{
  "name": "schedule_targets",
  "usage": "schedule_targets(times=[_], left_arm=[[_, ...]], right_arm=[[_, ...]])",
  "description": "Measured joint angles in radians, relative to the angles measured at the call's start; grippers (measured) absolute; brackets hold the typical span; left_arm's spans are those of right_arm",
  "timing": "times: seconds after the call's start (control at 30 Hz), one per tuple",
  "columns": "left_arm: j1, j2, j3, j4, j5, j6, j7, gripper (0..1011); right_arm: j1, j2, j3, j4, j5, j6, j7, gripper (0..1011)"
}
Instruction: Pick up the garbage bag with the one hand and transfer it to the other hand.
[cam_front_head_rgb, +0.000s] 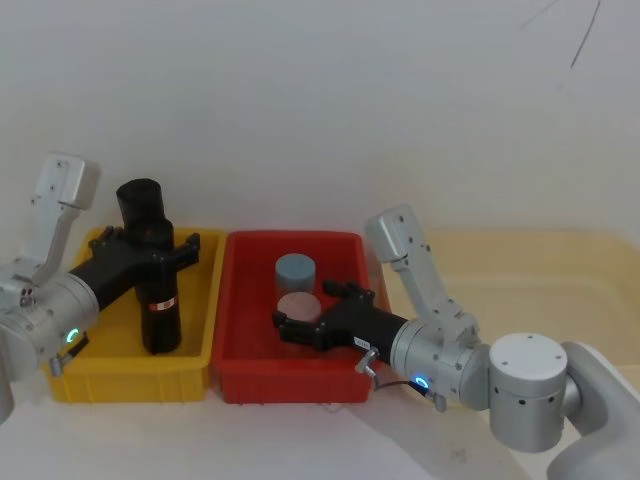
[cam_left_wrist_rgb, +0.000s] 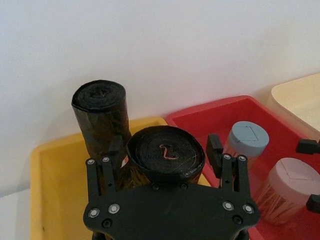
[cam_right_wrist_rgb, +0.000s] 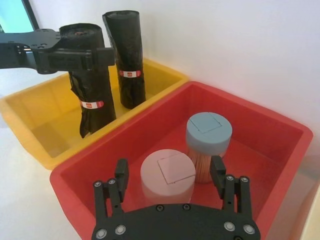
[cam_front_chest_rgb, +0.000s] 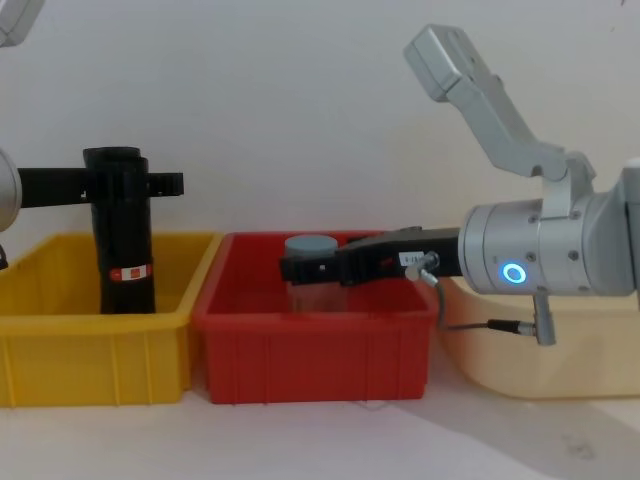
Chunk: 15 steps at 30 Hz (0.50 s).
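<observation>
Standing in the yellow bin (cam_front_head_rgb: 130, 385), the garbage bag (cam_right_wrist_rgb: 89, 90) is straddled near its top by the left end effector (cam_front_head_rgb: 150, 240), its fingers spread with slight gaps on both sides. A second roll (cam_right_wrist_rgb: 125, 50) is leaned just behind. The right end effector (cam_right_wrist_rgb: 169, 172) is held open above the red bin's (cam_front_head_rgb: 300, 385) rim, facing the pink-lidded jar (cam_right_wrist_rgb: 167, 185).

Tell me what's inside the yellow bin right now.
Two black rolls stand in the yellow bin: the garbage bag, with the left pincer around its upper part, and a second roll nearer the wall. Their lower ends hide the bin floor beneath.
</observation>
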Motion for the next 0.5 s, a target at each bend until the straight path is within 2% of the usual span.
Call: schedule_targets(times=[0.5], left_arm=[[0.000,0.000,0.000,0.000,0.000,0.000,0.000,1000]], right_arm=[[0.017,-0.022,0.004,0.043,-0.016,0.001,-0.002,1002]])
